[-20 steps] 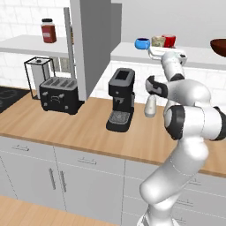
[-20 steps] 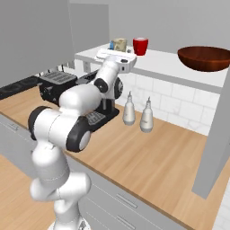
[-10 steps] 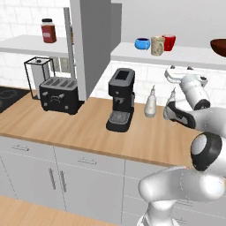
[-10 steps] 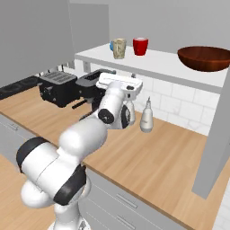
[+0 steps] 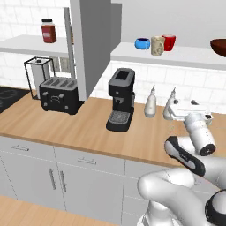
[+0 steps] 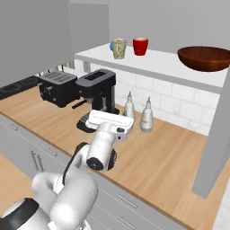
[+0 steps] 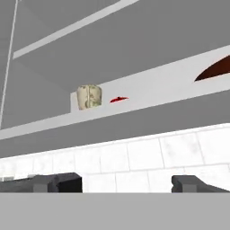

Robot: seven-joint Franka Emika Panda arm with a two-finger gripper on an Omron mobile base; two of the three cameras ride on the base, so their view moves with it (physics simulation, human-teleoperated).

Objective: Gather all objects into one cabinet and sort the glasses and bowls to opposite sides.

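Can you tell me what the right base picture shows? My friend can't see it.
A white robot arm with its open pincer hangs low over a wooden counter. Above, on the cabinet's white floor, stand a beige speckled tumbler, a red cup and, far to the right, a wide dark red-brown bowl.

The blue mug [image 5: 142,43], the beige speckled tumbler [image 5: 156,45] and the red cup [image 5: 168,42] stand upright in a close row on the white floor slab of the open cabinet [image 5: 176,56], toward its left end. In the left base view the tumbler sits nearest the front edge, with the mug at its 9 o'clock and the cup at its 2 o'clock. The wide dark red-brown bowl [image 6: 204,58] rests upright well apart from them, at the slab's right end, near the dark side panel.
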